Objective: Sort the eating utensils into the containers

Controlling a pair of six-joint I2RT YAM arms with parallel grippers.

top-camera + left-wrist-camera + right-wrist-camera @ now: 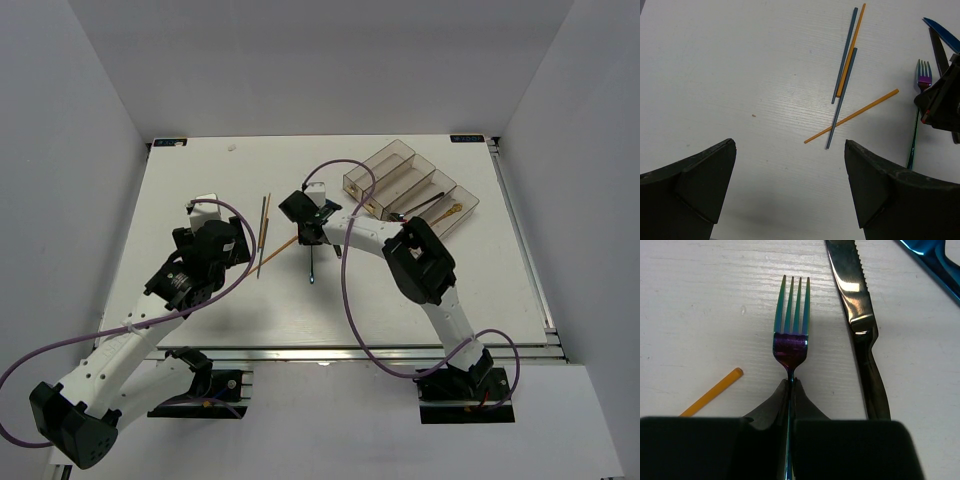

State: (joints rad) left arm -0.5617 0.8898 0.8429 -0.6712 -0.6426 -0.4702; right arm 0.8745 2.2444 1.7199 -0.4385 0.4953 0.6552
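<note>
While the left gripper (pixel 790 146) hangs spread wide over the chopsticks (pixel 844 75), the right gripper (pixel 791 386) is pinched tight on the neck of the iridescent fork (pixel 791 337), which lies on the bench (pixel 700 300). Tines point straight away from it, handle running back beneath. The containers (pixel 395 166) sit farther back to its right, on a slant. Right arm's nearer; I'd expect a lift, then a turn to line the fork up.

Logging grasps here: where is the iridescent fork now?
Centre of the right wrist view: the iridescent fork is pinched at its neck by the right pincer, with a dark knife alongside on the picture's right.
</note>
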